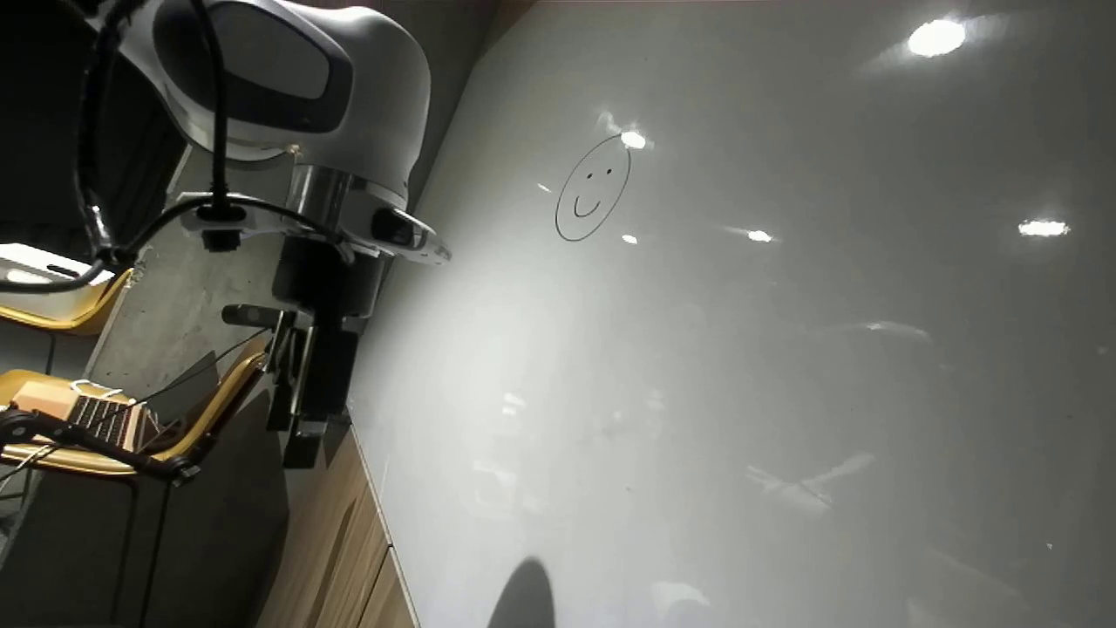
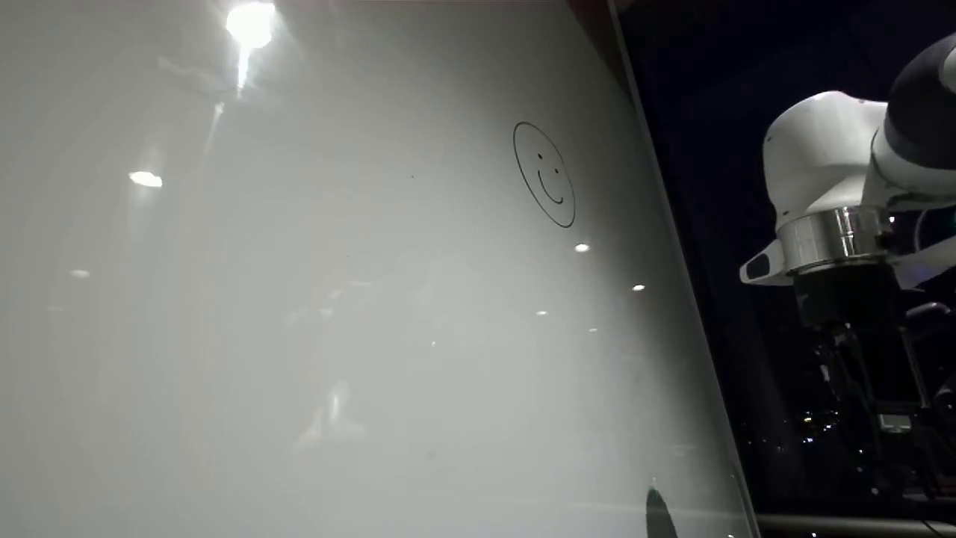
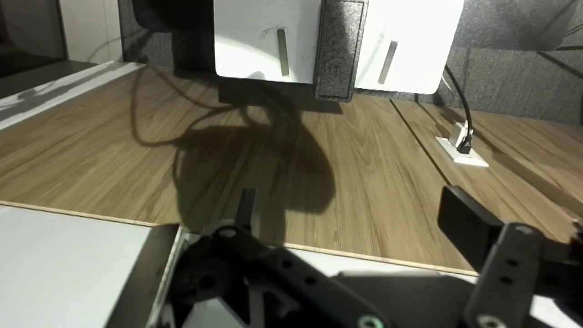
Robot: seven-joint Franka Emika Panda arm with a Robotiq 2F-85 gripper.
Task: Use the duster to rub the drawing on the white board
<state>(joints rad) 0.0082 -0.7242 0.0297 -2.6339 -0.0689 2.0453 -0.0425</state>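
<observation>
The pincer [image 3: 350, 205] was released, its two fingers [image 3: 469, 228] spread wide with nothing between them. In the wrist view the duster [image 3: 339, 54], a dark oblong block with raised lettering, lay well apart from them on a white slotted panel [image 3: 410, 27], between its two slots, one end jutting past the edge nearest the pincer. To the right a plug [image 3: 458, 133] sat in an outlet on wood-grain panelling [image 3: 373, 159]. In both exterior views the smiley-face drawing [image 1: 593, 187], a thin dark circle with two dots and a curved mouth, stood on the white board [image 1: 741, 392], toward the arm's side. In an exterior view the arm [image 1: 384, 96] hung left of the board, the pincer pointing down; farther left a laptop [image 1: 100, 423] rested on a yellow chair [image 1: 87, 466].
</observation>
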